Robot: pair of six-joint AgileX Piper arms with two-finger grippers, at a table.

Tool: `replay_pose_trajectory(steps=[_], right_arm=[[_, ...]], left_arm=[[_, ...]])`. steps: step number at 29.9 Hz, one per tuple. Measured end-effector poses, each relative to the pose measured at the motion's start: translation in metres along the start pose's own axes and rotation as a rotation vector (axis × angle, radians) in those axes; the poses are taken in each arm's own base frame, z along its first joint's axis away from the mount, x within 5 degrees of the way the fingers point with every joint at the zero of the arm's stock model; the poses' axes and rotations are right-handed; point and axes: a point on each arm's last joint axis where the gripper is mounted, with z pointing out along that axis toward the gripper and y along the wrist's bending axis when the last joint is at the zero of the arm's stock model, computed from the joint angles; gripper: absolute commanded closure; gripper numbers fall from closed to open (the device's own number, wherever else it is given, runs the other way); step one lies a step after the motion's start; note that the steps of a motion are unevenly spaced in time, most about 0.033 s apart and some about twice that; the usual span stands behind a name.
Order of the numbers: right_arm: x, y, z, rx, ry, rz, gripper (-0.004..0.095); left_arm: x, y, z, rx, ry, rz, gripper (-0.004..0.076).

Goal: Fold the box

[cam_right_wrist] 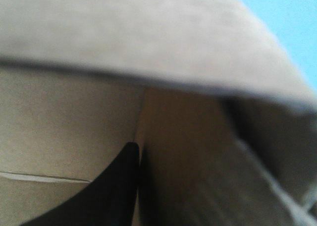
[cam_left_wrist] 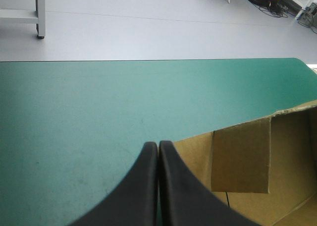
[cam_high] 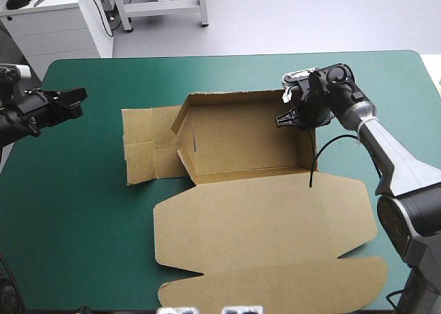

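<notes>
The right hand (cam_high: 295, 114) grips the box (cam_high: 241, 145) by its raised wall at 3 o'clock. Its black fingers (cam_right_wrist: 119, 186) are partly open with the brown board between them, and only one finger shows in its wrist view. The box sits mid-bench as an open tray. Its 12 and 3 o'clock walls stand up, its 9 o'clock wall leans half-raised with flaps flat beyond it, and the lid (cam_high: 265, 221) lies flat toward 6 o'clock. The left hand (cam_high: 72, 102) hovers at the 9 o'clock edge of the teal-green bench (cam_high: 83, 211), well apart from the box, fingers closed to a point.
</notes>
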Motion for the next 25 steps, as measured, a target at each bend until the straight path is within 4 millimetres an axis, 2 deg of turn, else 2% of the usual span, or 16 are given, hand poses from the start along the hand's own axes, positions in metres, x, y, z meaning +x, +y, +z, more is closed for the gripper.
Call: replay_pose_trajectory(steps=[2,5,11,14,18,25], right_arm=[[-0.004,-0.002,0.003,0.002,-0.003,0.009,0.0894],[-0.008,-0.006,0.008,-0.008,-0.011,0.032,0.0783],[-0.014,-0.017,0.020,-0.041,-0.006,0.093,0.0434],[-0.008,-0.017,0.033,-0.056,0.079,0.109,0.0335],[-0.008,-0.016,0.038,-0.063,0.092,0.115,0.0316],[-0.020,-0.017,0.021,-0.064,0.040,0.142,0.0316]], left_arm=[[0.000,0.000,0.000,0.000,0.000,0.000,0.0733],[0.000,0.000,0.000,0.000,0.000,0.000,0.0733],[0.000,0.000,0.000,0.000,0.000,0.000,0.0733],[0.000,0.000,0.000,0.000,0.000,0.000,0.0733],[0.001,0.001,0.001,0.001,0.003,-0.003,0.0733],[0.004,0.005,0.005,0.013,0.020,-0.018,0.0733]])
